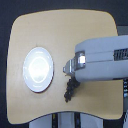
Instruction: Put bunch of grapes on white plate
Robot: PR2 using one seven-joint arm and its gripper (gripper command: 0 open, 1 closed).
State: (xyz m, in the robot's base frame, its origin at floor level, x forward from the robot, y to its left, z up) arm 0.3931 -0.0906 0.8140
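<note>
Bulky grey arm (102, 62) over knobbly grapes (70, 89)

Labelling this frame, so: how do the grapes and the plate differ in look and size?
The grapes are a dark, lumpy, elongated cluster; the plate is white, smooth and round. The grapes are much smaller than the plate. The grapes lie partly under the gripper; the plate sits apart, bare. Both rest on the table.

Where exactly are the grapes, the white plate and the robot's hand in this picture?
bunch of grapes (69, 90), exterior view: middle of the dark cluster below the arm.
white plate (38, 69), exterior view: its shallow centre.
gripper (66, 67), exterior view: the metallic tip at the arm's end; the picture is too blurred to separate its fingers.
</note>
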